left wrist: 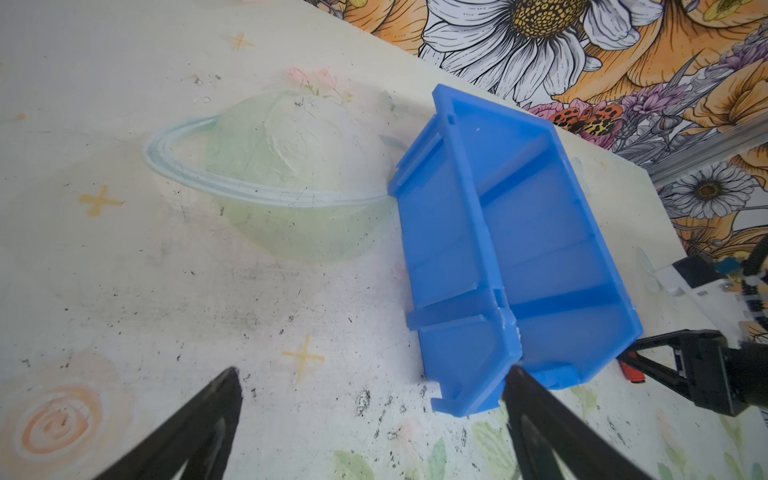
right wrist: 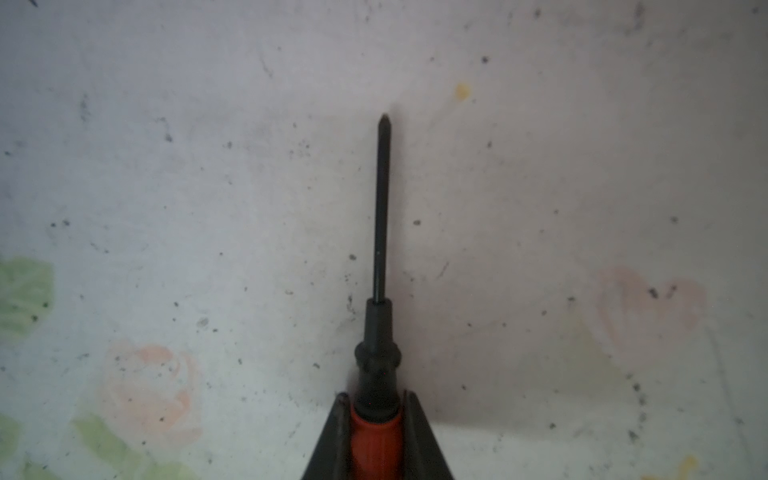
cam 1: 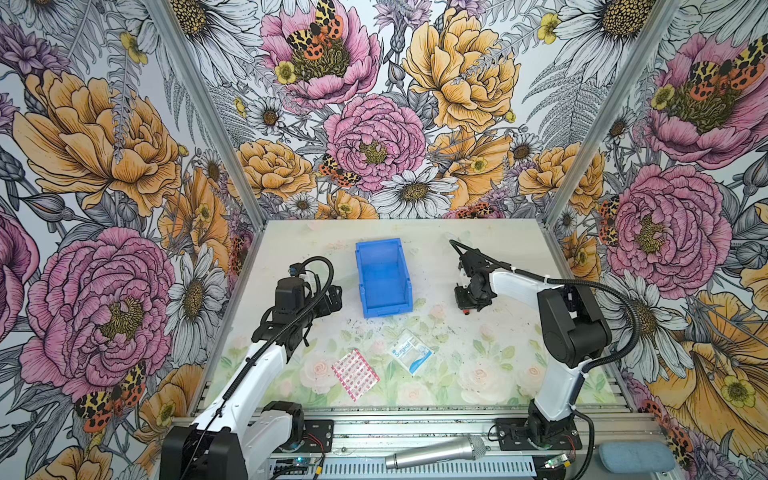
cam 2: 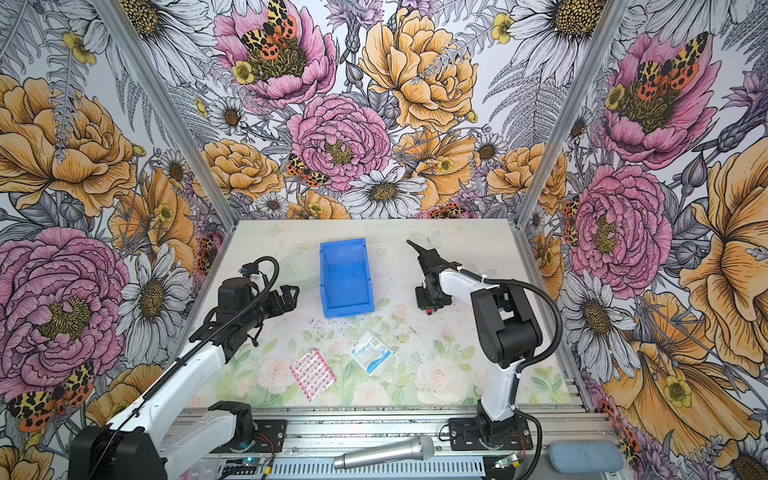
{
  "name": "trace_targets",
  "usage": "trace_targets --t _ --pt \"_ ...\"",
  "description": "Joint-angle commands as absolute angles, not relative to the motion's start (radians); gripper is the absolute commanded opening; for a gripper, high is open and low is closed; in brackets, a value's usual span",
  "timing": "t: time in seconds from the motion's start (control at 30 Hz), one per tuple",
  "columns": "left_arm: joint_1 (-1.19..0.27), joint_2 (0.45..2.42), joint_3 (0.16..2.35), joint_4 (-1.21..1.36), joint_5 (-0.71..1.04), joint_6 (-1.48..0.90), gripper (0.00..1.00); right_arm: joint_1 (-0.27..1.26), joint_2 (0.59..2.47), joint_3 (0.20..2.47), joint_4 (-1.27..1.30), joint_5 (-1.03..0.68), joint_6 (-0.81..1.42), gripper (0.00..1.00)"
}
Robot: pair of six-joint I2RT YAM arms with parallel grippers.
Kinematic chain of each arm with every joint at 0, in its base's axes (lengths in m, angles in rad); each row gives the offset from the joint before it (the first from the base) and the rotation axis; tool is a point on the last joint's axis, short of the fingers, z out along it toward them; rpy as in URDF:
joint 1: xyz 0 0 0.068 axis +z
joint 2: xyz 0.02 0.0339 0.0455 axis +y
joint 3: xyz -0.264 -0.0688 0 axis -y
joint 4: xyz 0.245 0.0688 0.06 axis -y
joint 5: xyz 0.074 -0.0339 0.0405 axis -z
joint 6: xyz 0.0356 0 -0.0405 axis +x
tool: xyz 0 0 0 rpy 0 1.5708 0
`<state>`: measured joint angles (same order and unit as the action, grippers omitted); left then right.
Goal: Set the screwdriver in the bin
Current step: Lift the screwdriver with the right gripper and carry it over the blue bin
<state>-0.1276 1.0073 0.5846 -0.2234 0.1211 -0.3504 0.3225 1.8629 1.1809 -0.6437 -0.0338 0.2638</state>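
The screwdriver (right wrist: 380, 208) lies on the table with its thin dark shaft pointing away from my right gripper (right wrist: 376, 409), which is shut on the red handle just behind the black collar. In both top views that gripper (cam 1: 468, 306) (cam 2: 430, 307) points down at the table right of the bin, and a bit of the red handle (cam 1: 471, 311) shows under it. The bright blue bin (cam 1: 360, 274) (cam 2: 325, 278) stands empty at mid-table. My left gripper (left wrist: 372, 374) (cam 1: 334, 297) hovers open just left of the bin's (left wrist: 449, 249) low front corner, holding nothing.
A pink-checked packet (cam 1: 355, 374) and a clear "Surgical" packet (cam 1: 411, 351) lie on the table nearer the front than the bin. A silver microphone (cam 1: 436, 453) rests on the front rail, with a blue pad (cam 1: 633, 457) well off to its right, past my right arm's base. Floral walls enclose three sides.
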Motion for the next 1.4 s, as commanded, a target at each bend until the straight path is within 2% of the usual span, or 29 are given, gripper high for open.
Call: trace_targets --t 0.0,0.43,0.63,0.93,1.37 --pt "-0.135 0.991 0.574 -0.206 0.12 -0.359 0.99 0.342 1.838 1.174 -0.644 -0.026 0.256 0.02" --pt "-0.136 0.985 0.551 -0.197 0.118 -0.38 0.99 0.421 1.464 1.136 -0.652 -0.081 0.404 0.0" --pt "-0.136 0.95 0.538 -0.211 0.1 -0.379 0.98 0.518 1.423 1.185 -0.652 -0.116 0.496 0.0" --pt "-0.136 0.914 0.522 -0.229 0.087 -0.382 0.98 0.638 1.539 1.377 -0.647 -0.143 0.544 0.0" --pt "-0.135 0.863 0.484 -0.23 0.076 -0.41 0.99 0.719 1.867 1.729 -0.629 -0.18 0.54 0.0"
